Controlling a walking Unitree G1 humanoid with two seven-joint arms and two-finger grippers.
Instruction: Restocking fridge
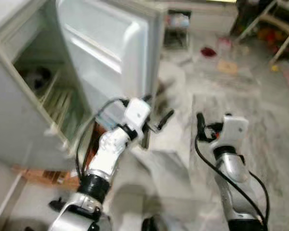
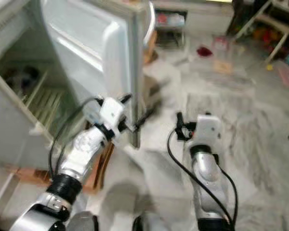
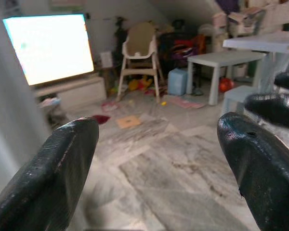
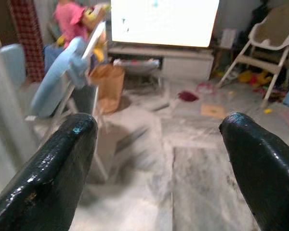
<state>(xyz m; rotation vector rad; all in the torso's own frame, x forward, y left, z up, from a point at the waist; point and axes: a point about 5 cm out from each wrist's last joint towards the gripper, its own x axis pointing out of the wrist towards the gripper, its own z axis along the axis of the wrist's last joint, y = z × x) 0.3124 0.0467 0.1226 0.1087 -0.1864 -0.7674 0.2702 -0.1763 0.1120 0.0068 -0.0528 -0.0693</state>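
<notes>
1. Left eye view: the fridge [image 1: 19,110] stands open; its door [image 1: 111,53] hangs just beside the left gripper [image 1: 159,122], whose fingers are spread wide and hold nothing.
2. Right gripper [image 4: 159,159], likewise spread and empty, points past the door at open floor.
3. Judged progress: door opened, no item yet in hand; restocking remains.
4. Marble floor [image 1: 231,91] ahead of both grippers; toys, a high chair [image 3: 140,53] and a white table [image 3: 231,60] beyond.

Glossy white fridge door [image 1: 103,43]; veined marble floor [image 1: 241,91]; silver metal arms
</notes>
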